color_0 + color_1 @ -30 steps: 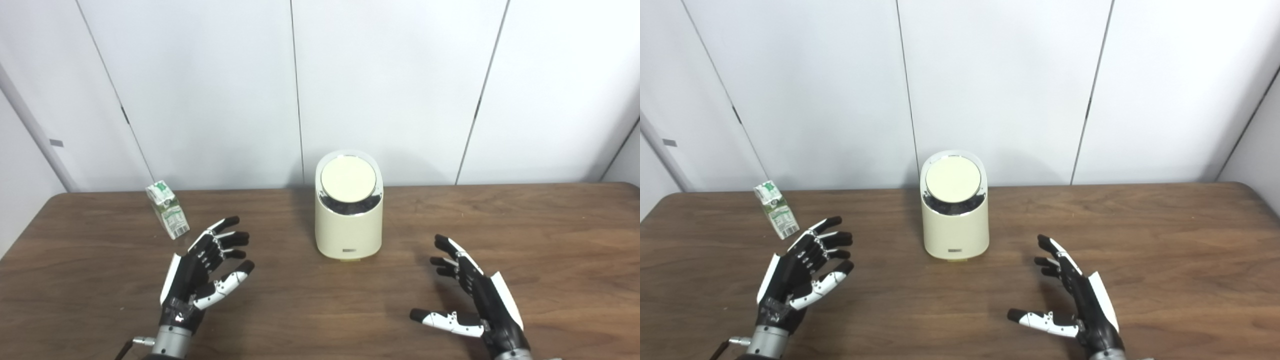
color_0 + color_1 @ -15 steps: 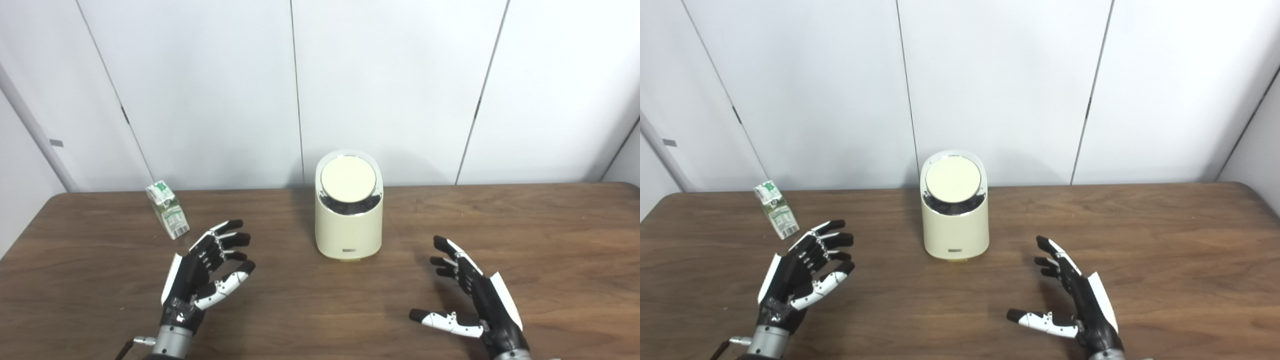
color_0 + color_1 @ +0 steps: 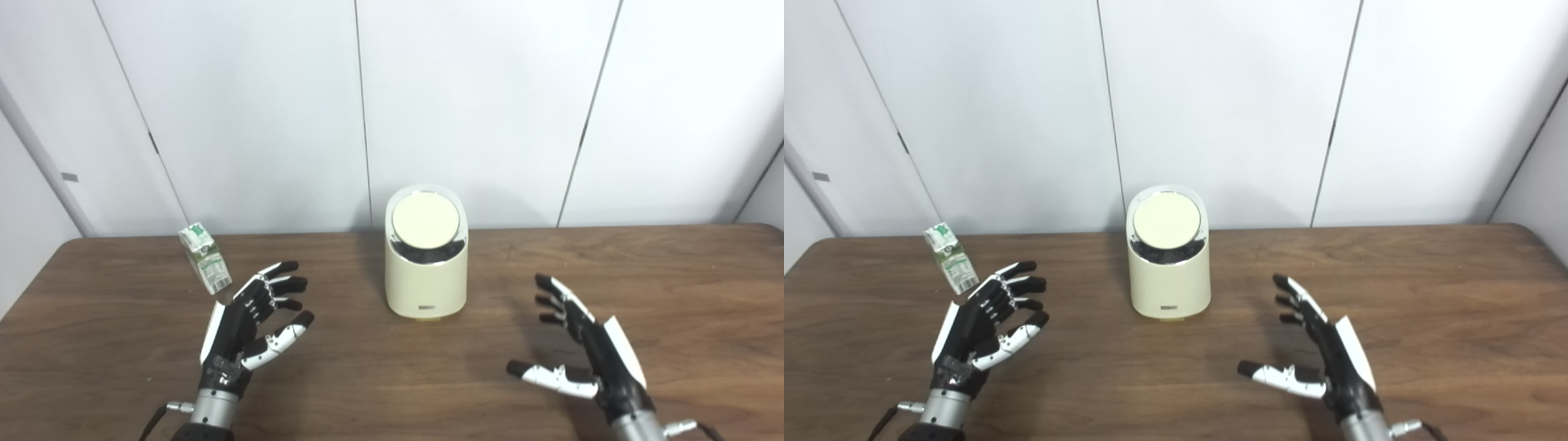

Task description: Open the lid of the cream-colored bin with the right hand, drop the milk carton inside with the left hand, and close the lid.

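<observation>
The cream-colored bin (image 3: 425,269) stands near the middle of the brown table (image 3: 674,294), its round lid (image 3: 425,221) down. A small green-and-white milk carton (image 3: 205,264) stands tilted at the back left. My left hand (image 3: 251,327) hovers open just right of and in front of the carton, apart from it. On the other side, my right hand (image 3: 582,352) is open over the table, in front of and to the right of the bin, touching nothing. In the right eye view the left hand (image 3: 983,327) and right hand (image 3: 1323,352) look the same.
White wall panels (image 3: 478,110) rise directly behind the table's far edge. The bin sits close to that back edge.
Both hands have moved a little forward and up, away from the near edge. The left hand is closer to the carton. Bin and carton have not moved.
</observation>
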